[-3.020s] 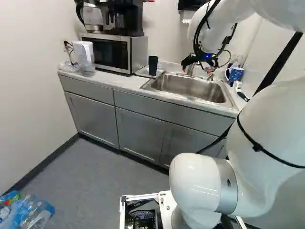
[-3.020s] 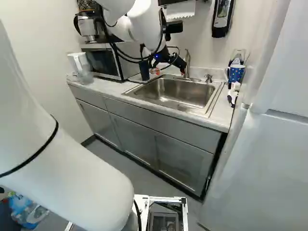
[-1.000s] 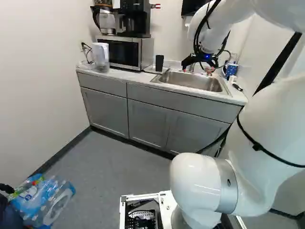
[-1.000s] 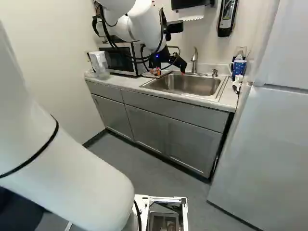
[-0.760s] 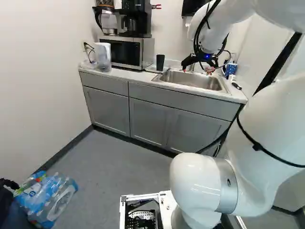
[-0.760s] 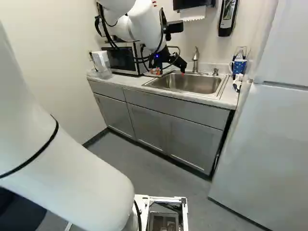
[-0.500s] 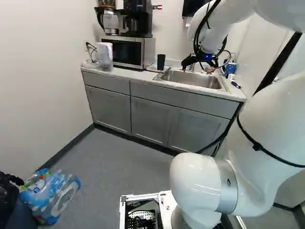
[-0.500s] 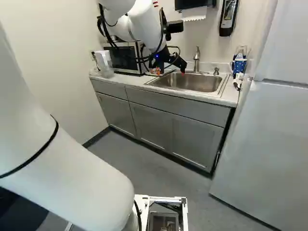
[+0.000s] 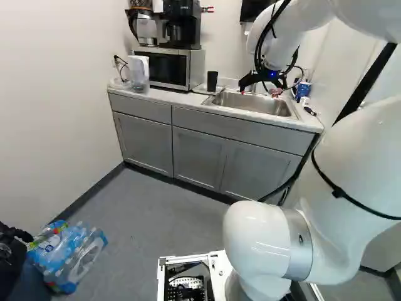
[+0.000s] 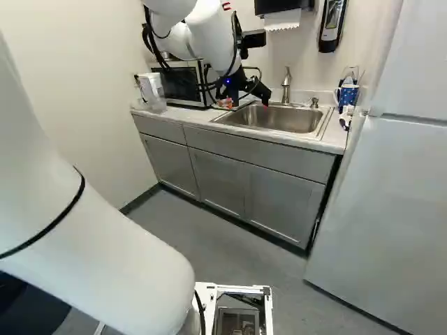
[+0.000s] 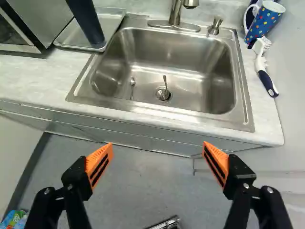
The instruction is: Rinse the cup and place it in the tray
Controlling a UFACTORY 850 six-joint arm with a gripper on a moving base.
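Note:
My gripper (image 9: 259, 93) hangs before the sink in the left base view. In the wrist view the gripper (image 11: 158, 145) is open, its orange-padded fingers wide apart with nothing between them. Ahead of it lies the steel sink (image 11: 209, 81), holding two spoons (image 11: 132, 88), one at the drain. Beside the sink a dark cup (image 11: 86, 21) stands on a flat tray (image 11: 112, 23), next to the microwave. On the sink's other side is a blue dotted mug (image 11: 265, 21). The faucet (image 11: 175, 13) rises behind the basin.
A dish brush (image 11: 263, 67) lies near the mug. The microwave (image 9: 164, 68) carries a coffee maker (image 9: 182, 25); a pitcher (image 9: 138, 72) stands beside it. A fridge (image 10: 384, 209) is close at the right. Bottles (image 9: 69, 254) lie on the floor at the left.
The base has moved: the counter has shifted right and farther off in both base views, only slightly over the last half second. The arm keeps its pose, its gripper unchanged.

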